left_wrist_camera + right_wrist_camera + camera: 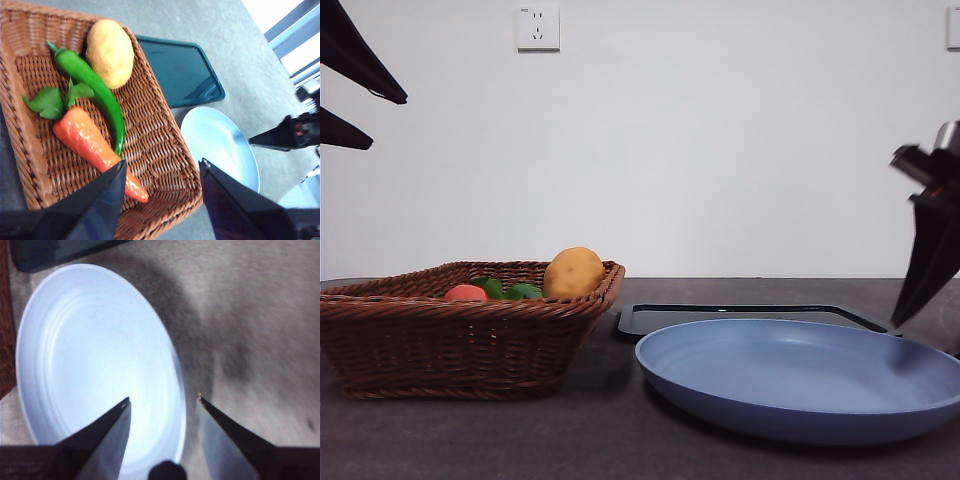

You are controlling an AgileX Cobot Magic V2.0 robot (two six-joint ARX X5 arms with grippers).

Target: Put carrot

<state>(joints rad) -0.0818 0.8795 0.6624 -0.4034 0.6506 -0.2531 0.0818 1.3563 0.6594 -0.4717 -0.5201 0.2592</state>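
A wicker basket (470, 325) sits at the left, holding the carrot (95, 147), a green pepper (95, 92) and a potato (573, 272). The left gripper (162, 172) hovers above the basket's edge, jaws apart. Rightward lie a dark tray (750, 317) and a bare blue plate (800, 375), the right gripper (162, 401) spread over its rim.

No readable text, label, brand, number or sign showed in any view; the white wall socket plate (538, 28) above the brown woven wicker basket (470, 340) carried only tiny marks, too small to read
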